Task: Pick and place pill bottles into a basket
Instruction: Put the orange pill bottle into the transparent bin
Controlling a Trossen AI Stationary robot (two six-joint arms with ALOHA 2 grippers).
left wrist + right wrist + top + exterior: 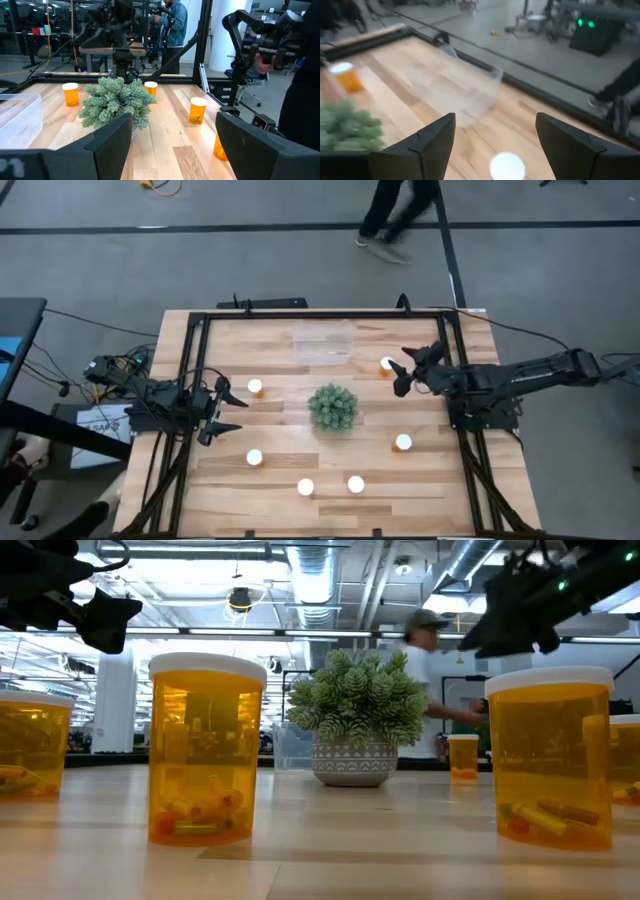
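Hovering over the table's right side, the right gripper (405, 369) has its jaws spread, and a bottle (387, 365) stands just beside the fingertips, toward the far edge; in the right wrist view its white cap (507, 166) sits between the two dark fingers (427, 145), lower down, not gripped. Basket (324, 342) lies near the middle of the far edge, clear and shallow, well apart from both grippers; the right wrist view shows it (460, 95) ahead of the jaws.

Left gripper (226, 408) waits near the left edge, jaws spread, holding nothing. Second bottle (255, 388) stands just off its far fingertip, not between the jaws.

Plant (332, 407) sits mid-table. Third bottle (403, 443) stands right of it toward the near edge. Three more stand along the near side: one (254, 458) near-left, one (305, 487) and one (356, 484) close to the near edge. All six are upright on bare wood, none in the basket.

A person (398, 210) walks on the floor beyond the far edge.
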